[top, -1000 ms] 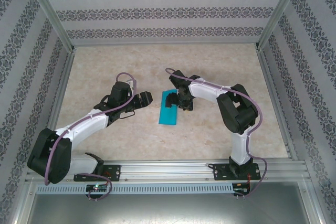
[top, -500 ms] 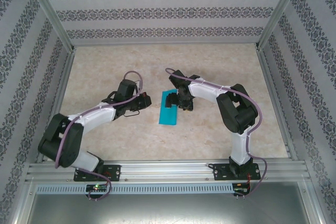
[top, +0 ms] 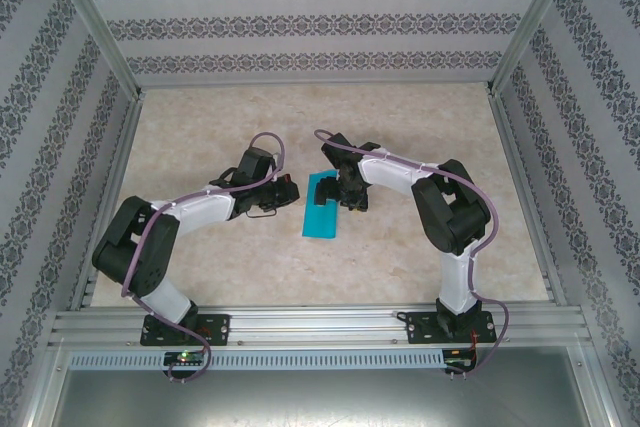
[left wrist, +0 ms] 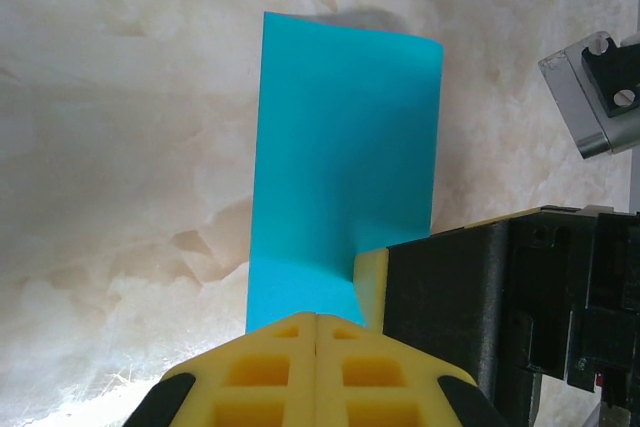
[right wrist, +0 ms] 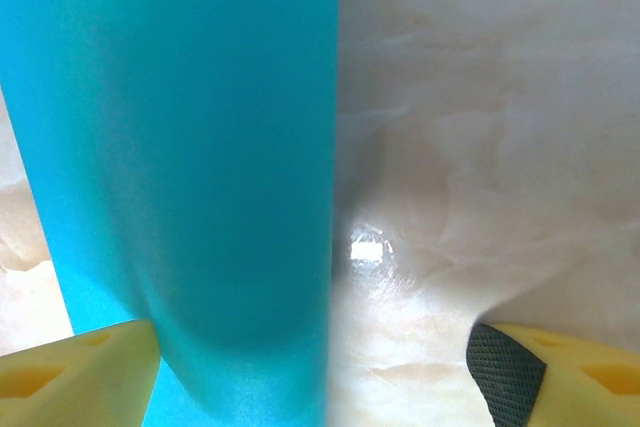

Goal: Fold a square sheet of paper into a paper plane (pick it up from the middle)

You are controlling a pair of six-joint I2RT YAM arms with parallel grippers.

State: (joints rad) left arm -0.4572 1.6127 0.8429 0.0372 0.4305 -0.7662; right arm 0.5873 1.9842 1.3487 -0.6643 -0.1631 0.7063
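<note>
Top external shows the tabletop (top: 200,257) with the paper (top: 322,217) near its middle. It is a long teal rectangle with its short ends toward the far and near edges. It looks folded in half, so I judge the step in hand to be pressing that fold flat or setting up the next one. The plane is a long way off.

The right gripper (top: 344,199) stands over the paper's far end, its jaws spread wide and holding nothing. In the right wrist view one finger (right wrist: 70,377) sits over the paper and the other over bare tabletop. From the left wrist view a yellow fingertip (left wrist: 370,272) of that gripper meets the paper where a shallow dent shows, so it seems to be pinning the paper down.

The left gripper (top: 288,191) is clenched, with its fingers pressed together, at the paper's left long edge. Its closed tips overlap that edge in the left wrist view. I cannot tell whether they touch the paper or pinch it.

To do this well, let the right finger hold the paper down while the closed left tips stroke along the fold, lightly and away from the pinned spot. Thin paper will likely skid or buckle on this smooth tabletop if pushed toward the pin. The two grippers are near each other, so the stroke needs to run clear of the right one.
</note>
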